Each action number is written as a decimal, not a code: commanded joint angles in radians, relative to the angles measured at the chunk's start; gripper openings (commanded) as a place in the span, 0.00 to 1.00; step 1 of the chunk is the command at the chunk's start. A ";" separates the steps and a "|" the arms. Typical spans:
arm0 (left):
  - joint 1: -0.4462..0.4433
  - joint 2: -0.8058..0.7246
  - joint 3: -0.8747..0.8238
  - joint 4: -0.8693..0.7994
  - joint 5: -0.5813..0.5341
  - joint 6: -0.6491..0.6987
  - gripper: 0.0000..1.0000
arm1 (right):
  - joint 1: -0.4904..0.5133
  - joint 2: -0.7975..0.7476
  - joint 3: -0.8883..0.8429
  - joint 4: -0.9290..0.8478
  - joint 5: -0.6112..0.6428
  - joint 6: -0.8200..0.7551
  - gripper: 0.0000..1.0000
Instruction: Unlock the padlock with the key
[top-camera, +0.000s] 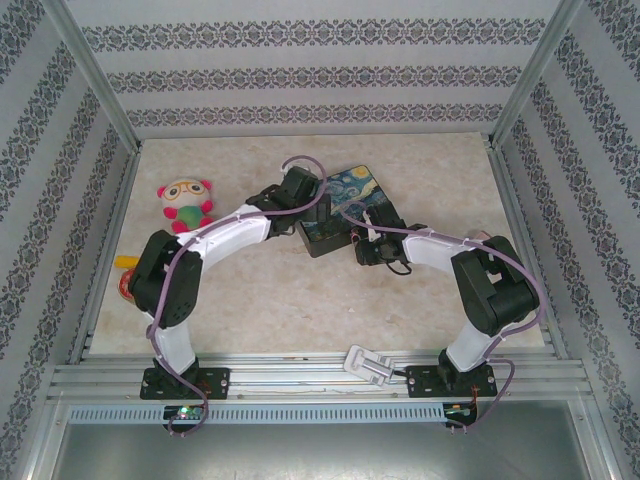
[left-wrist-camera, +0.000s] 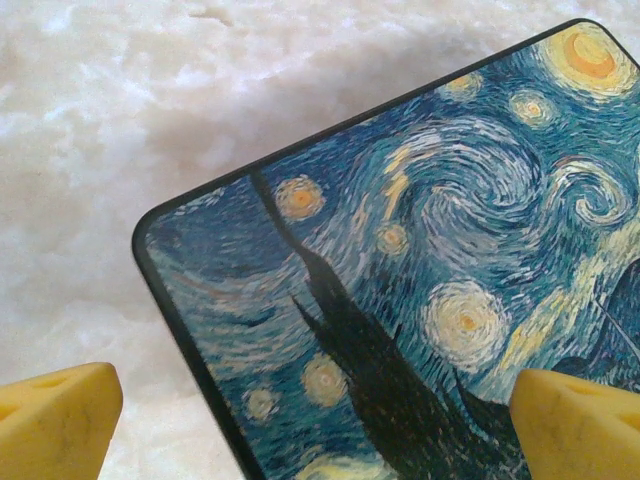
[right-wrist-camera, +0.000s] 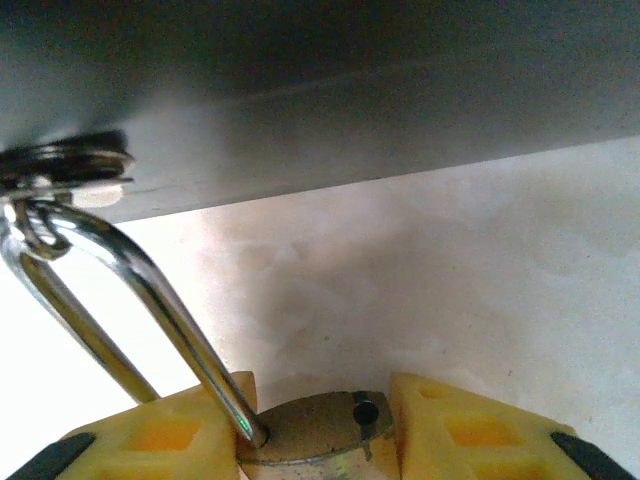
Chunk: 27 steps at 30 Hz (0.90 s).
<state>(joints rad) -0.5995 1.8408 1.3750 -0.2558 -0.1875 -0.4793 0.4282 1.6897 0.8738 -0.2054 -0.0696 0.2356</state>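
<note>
The small brass padlock (right-wrist-camera: 318, 428) sits between the yellow fingers of my right gripper (right-wrist-camera: 320, 420), which is shut on its body. Its silvery shackle (right-wrist-camera: 150, 290) hangs through the metal loop (right-wrist-camera: 65, 165) on the side of the Starry Night tin box (right-wrist-camera: 350, 90). One shackle leg enters the body; the other hole (right-wrist-camera: 365, 410) stands empty. The key is hidden. My left gripper (left-wrist-camera: 315, 425) is open above a corner of the box lid (left-wrist-camera: 420, 260), holding nothing. From above, the left gripper (top-camera: 300, 190) is at the box (top-camera: 352, 190) and the right gripper (top-camera: 360, 243) at its front.
A pink and green plush toy (top-camera: 185, 203) lies at the left of the table. A red and yellow object (top-camera: 125, 277) rests at the left edge. A white part (top-camera: 368, 365) lies on the front rail. Patterned walls close in the sides.
</note>
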 joint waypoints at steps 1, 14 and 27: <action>-0.013 0.032 0.031 -0.077 -0.060 0.037 0.99 | 0.007 -0.009 -0.011 -0.002 0.013 0.014 0.36; -0.019 0.075 0.047 -0.105 -0.080 0.047 0.99 | 0.024 -0.004 -0.027 0.017 0.027 0.059 0.12; -0.020 0.062 0.018 -0.112 -0.093 0.029 0.99 | 0.040 -0.040 -0.063 0.035 0.030 0.094 0.00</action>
<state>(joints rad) -0.6086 1.9068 1.3972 -0.3256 -0.2493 -0.4522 0.4564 1.6711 0.8410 -0.1604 -0.0528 0.3065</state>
